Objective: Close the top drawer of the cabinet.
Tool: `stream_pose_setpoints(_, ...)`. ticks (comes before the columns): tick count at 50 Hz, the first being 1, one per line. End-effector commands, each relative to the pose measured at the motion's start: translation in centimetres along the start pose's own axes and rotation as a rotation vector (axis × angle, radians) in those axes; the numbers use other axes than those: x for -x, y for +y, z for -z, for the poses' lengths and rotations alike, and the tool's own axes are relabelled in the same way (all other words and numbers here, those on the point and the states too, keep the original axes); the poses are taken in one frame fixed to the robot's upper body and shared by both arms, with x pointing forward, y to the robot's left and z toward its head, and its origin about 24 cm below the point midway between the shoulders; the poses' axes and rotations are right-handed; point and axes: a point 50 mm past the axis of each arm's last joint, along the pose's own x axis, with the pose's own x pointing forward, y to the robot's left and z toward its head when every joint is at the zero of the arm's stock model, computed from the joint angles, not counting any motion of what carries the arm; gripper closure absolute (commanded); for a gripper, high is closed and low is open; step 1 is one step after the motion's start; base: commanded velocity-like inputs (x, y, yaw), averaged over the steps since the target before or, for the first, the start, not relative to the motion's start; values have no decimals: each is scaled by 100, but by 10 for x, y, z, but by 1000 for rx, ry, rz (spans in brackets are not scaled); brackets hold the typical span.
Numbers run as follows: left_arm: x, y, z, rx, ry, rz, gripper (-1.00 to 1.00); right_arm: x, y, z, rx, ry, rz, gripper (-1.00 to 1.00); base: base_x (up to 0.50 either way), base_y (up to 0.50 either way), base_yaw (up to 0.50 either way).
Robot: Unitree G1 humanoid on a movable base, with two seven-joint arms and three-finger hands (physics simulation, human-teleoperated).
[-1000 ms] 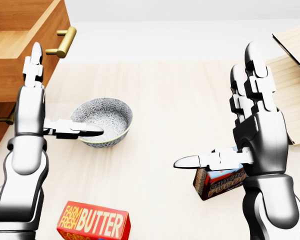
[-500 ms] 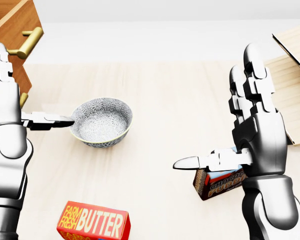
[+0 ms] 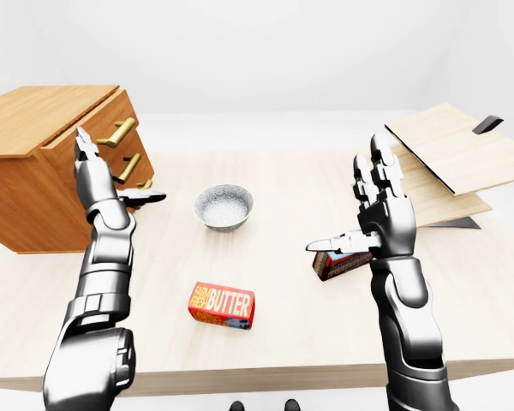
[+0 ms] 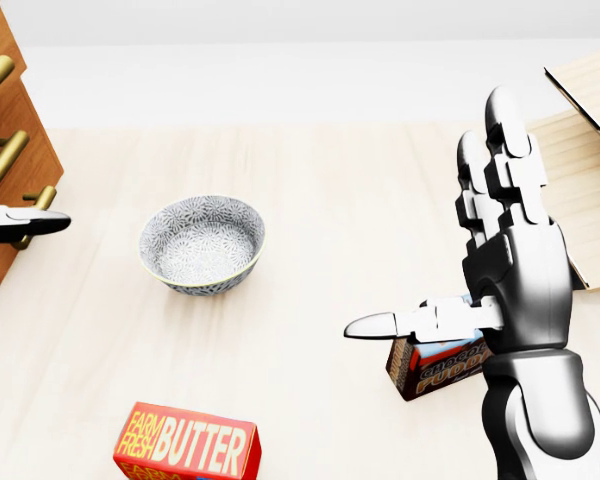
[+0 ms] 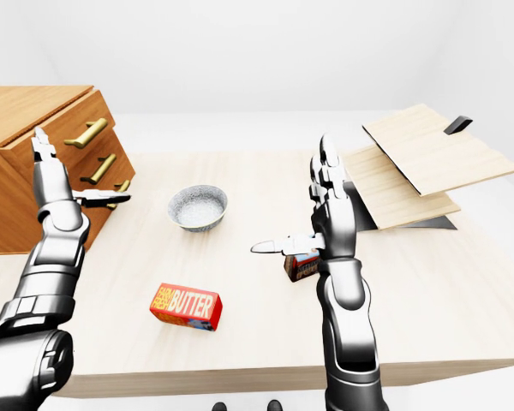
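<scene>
Left hand [image 3: 98, 175] was flat and open, fingers up and thumb out toward the bowl, holding nothing, set against the front of the wooden cabinet [image 3: 34, 171] at the left-eye view's left, beside the top drawer [image 3: 103, 133], which looked nearly flush with the drawers below, its brass handle [image 3: 117, 132] just right of the fingertips. Right hand [image 3: 379, 210] was also open and empty, fingers up, thumb pointing left, raised over a small dark pudding box [image 3: 338, 262]. Between the hands on the light wood table [image 3: 274, 325] sat a patterned bowl [image 3: 224, 205] and a red butter box [image 3: 222, 305]; tilted wooden boards [image 3: 454, 154] lay at right.
</scene>
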Motion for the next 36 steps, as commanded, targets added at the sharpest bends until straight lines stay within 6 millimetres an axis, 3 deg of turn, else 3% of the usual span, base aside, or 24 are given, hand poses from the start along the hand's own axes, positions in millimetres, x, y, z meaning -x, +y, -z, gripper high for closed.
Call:
stream_pose_setpoints(1,-15,28,17,-48,79,-119,-100,1,0,0,2,3,-1,-100,0,0,0)
stream_pose_setpoints(23,-21,45,21,-61,93,-183,-100,3,-1,2,3,13,-3,-100,0,0,0)
stream_pose_setpoints(29,-2,32,2,45,-26,-111,-100,3,0,3,3,15,-5,-100,0,0,0)
stream_pose_setpoints(32,28,23,-9,190,-107,-20,-100,3,0,3,2,17,-5,-100,0,0,0)
stream_pose_setpoints(36,59,17,-10,401,-111,70,-100,4,1,4,2,20,-8,-100,0,0,0)
